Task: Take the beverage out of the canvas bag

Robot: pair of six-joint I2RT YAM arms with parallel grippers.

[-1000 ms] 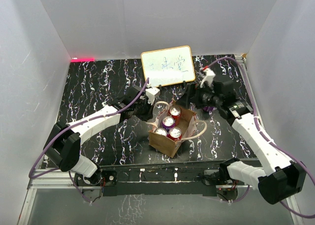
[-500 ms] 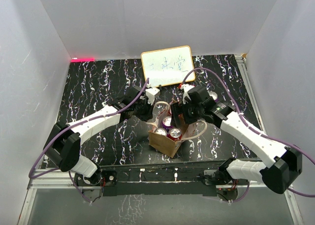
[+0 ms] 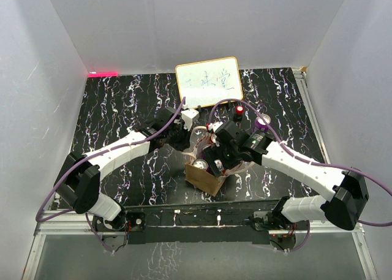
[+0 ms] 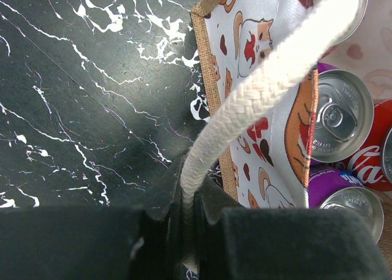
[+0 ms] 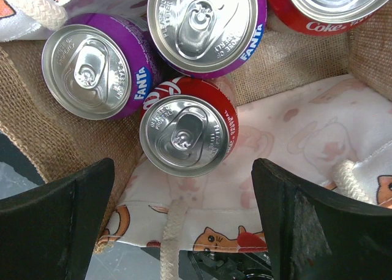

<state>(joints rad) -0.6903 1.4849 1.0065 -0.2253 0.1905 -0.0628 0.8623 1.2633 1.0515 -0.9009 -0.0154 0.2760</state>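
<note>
Canvas bag (image 3: 204, 178): you find it at the centre of the top view, just below where your two wrists meet. It is a boxy tote of coarse tan burlap-like weave, mouth open upward, with a pale lining printed with orange cats.
Beverage: in the right wrist view you look straight down into the bag. A red Coke can (image 5: 187, 133) sits at frame centre. Two purple Fanta cans (image 5: 92, 71) lie at the upper left and top centre, their name in white letters. A second red can (image 5: 331, 4), reading "Coke", fills the upper right corner. All stand upright, silver lids up, packed close together.
Change: a second ago your right arm was folded back at the right of the bag. Now it reaches in over the bag's mouth. Your left arm has not shifted.
Right gripper (image 5: 182, 170): released, jaws spread wide, one dark finger at either side of the centre can and neither visibly touching it.
Left gripper (image 4: 190, 228): clenched on the braided white rope handle (image 4: 245, 108), which climbs to the upper right of that view.
Outside the bag: a red can on the table (image 3: 238, 111) and a purple can on the table (image 3: 262, 124) stand above and right of the bag, apart from each other.
Board (image 3: 208, 81): white, wood-framed, at the top centre. You cannot read its blue handwriting at this size.
Table (image 3: 122, 102): glossy black with white marble veins.
</note>
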